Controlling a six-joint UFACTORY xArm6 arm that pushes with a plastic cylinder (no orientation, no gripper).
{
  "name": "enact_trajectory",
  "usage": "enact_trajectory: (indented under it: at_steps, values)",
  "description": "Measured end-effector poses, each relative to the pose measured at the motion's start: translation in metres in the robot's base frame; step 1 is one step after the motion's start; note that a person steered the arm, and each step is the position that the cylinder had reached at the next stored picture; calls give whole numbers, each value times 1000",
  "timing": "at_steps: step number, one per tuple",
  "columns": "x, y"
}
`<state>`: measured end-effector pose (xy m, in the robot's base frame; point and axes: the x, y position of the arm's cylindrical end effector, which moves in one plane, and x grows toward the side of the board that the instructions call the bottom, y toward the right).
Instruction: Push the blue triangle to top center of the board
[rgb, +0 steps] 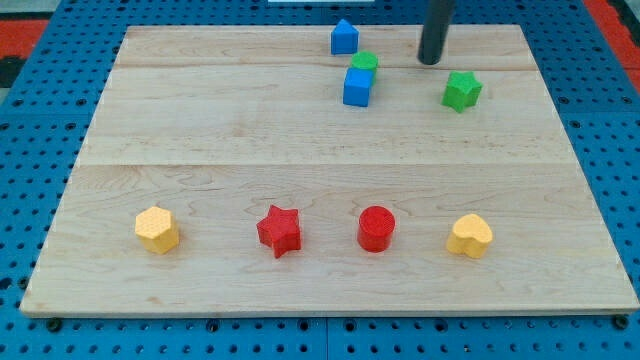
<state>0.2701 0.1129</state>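
The blue triangle (344, 37) stands near the board's top edge, slightly right of centre. My tip (430, 61) rests on the board to the triangle's right, about a block's width or more away, not touching it. A blue cube (357, 87) lies below the triangle, with a green block (365, 62) touching its top edge. A green star (461, 91) lies below and right of my tip.
Along the view's bottom stand a yellow hexagon-like block (157, 229), a red star (279, 230), a red cylinder (376, 228) and a yellow heart (470, 236). The wooden board (200, 140) lies on a blue perforated table.
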Motion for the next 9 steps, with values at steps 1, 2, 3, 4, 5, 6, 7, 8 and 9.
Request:
enact_trajectory:
  at_steps: [1, 2, 3, 4, 5, 6, 7, 8, 9]
  values:
    - [0, -72]
    - [3, -154]
    - [9, -194]
    - [9, -179]
    - [-7, -115]
    - [-47, -62]
    - [-61, -54]
    - [-68, -2]
    - [-79, -4]
